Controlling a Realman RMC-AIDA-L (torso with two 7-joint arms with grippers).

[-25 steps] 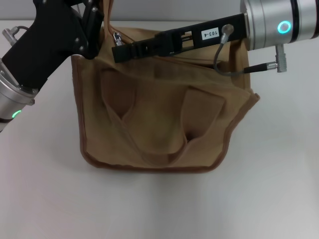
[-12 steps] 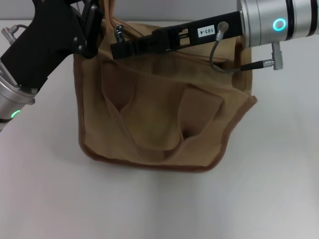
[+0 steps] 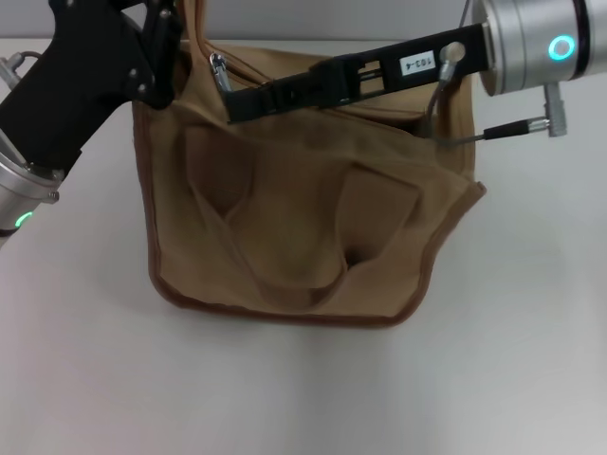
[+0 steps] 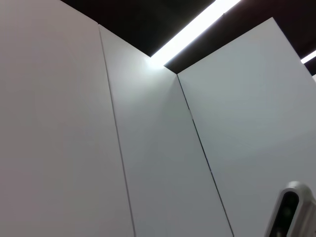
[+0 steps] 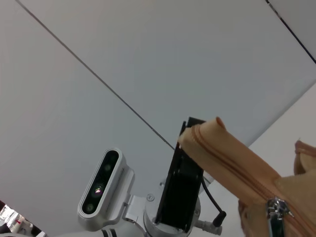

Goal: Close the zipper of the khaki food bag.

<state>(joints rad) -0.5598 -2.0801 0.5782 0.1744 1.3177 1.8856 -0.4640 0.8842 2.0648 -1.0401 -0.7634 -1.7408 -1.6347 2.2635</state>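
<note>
The khaki food bag (image 3: 294, 218) stands mid-table with its handles lying on its front. My left gripper (image 3: 161, 66) is at the bag's top left corner, shut on the fabric end of the zipper line (image 5: 197, 136). The silver slider (image 3: 219, 69) with its pull tab sits just right of that corner, and it also shows in the right wrist view as the slider (image 5: 274, 215). My right gripper (image 3: 235, 104) reaches in from the right across the bag's open top. Its tip is just below the slider; any hold on the slider is hidden.
The white table (image 3: 303, 398) spreads around the bag. A grey cable (image 3: 446, 118) loops from the right wrist over the bag's top right. The left wrist view shows wall panels, the dark ceiling with its lights and a grey camera (image 4: 291, 212).
The right arm has drawn back to the right, its tip shifting slightly right and down. The slider stays near the left corner. The left gripper has shifted a little.
</note>
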